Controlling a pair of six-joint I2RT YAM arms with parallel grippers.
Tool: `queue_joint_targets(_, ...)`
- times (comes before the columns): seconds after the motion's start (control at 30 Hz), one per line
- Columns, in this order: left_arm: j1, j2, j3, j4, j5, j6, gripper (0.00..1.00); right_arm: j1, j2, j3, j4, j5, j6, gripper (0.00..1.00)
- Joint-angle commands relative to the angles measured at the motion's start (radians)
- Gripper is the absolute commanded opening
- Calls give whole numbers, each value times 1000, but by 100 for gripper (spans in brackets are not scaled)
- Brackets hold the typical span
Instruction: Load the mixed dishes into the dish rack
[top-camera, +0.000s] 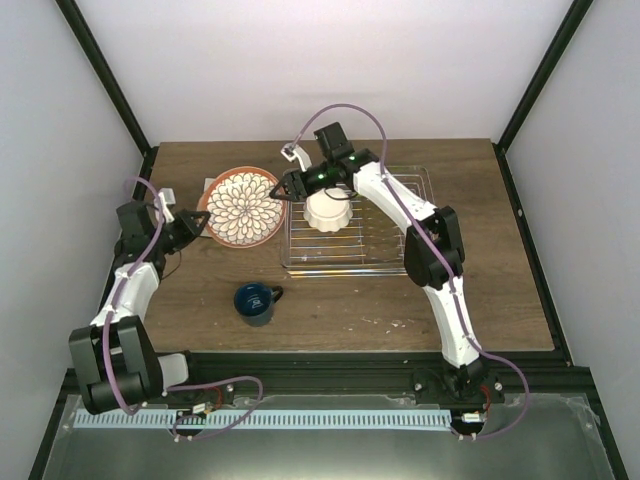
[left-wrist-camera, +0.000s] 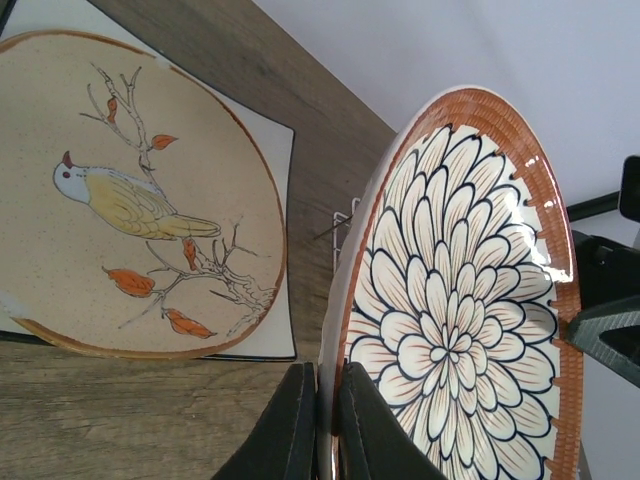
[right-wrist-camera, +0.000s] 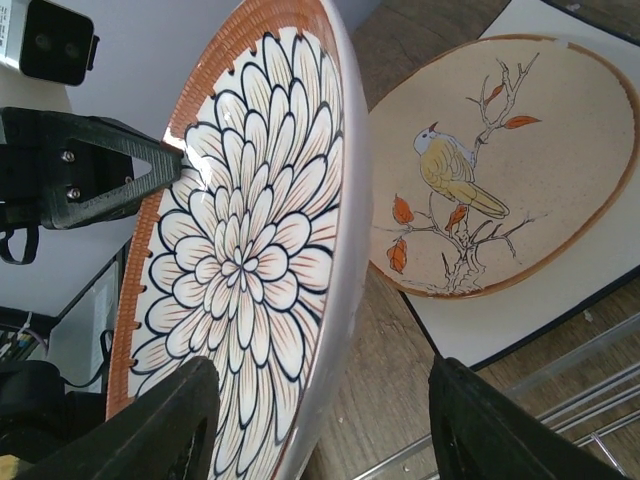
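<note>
Our left hand (left-wrist-camera: 322, 405) is clamped on the rim of the floral plate (left-wrist-camera: 450, 320), holding it nearly level over the white square plate (left-wrist-camera: 150, 200), which lies flat on the desk (top-camera: 480, 290) beneath both hands. Our right hand (right-wrist-camera: 320, 400) stands open, a finger either side of the opposite rim. We should close it squarely before the left lets go, then carry the plate to the dish rack (top-camera: 395, 258) behind its wrist. The scalloped bowl (top-camera: 329, 208) sits there, just under that wrist, and may crowd the slot; the mug (top-camera: 255, 303) is well apart from both hands
</note>
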Motion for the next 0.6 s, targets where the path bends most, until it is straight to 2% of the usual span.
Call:
queue_joint_targets(0.0, -21, -49, 4, 106, 78, -60, 0, 18, 5, -16, 19, -18, -14, 58)
queue_joint_targets(0.2, -49, -50, -10, 157, 77, -94, 0, 43, 26, -10, 47, -60, 0, 47)
queue_joint_targets(0.5, -58, -41, -7, 176, 83, -91, 1, 48, 30, -10, 62, -97, 3, 11)
queue_joint_targets(0.57, -57, -35, -5, 178, 86, -88, 7, 48, 29, -10, 60, -94, 3, 5)
